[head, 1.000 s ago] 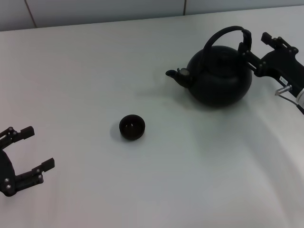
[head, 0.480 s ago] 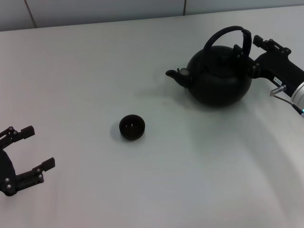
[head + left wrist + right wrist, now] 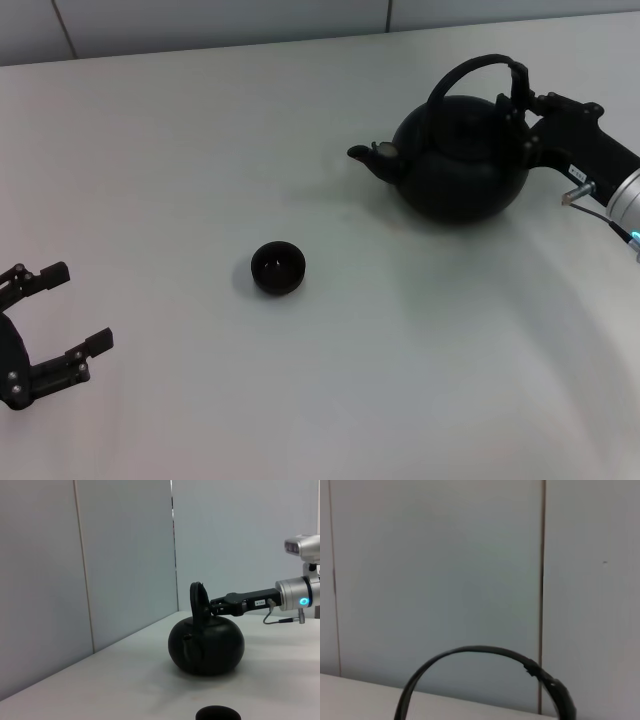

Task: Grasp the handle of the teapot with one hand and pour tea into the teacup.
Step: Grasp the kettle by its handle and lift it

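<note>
The matte black teapot [image 3: 460, 165] stands upright on the white table at the far right, its spout pointing left toward the teacup [image 3: 278, 268]. My right gripper [image 3: 526, 98] reaches in from the right and is closing on the thick sleeve of the arched handle [image 3: 468, 64]. The left wrist view shows the teapot [image 3: 206, 645], the handle [image 3: 198, 597] end-on and the right gripper [image 3: 208, 608] closing around it, with the teacup [image 3: 217, 713] rim low in front. The right wrist view shows only the handle [image 3: 470, 652] arch. My left gripper [image 3: 80, 307] rests open at the near left.
The white table [image 3: 200, 150] ends at a pale panelled wall [image 3: 200, 20] behind. A grey cable [image 3: 600, 205] hangs off the right wrist beside the teapot.
The right gripper has slid left onto the handle's sleeve and its fingers are drawing together around it. The teapot, the teacup and the left gripper have stayed in place.
</note>
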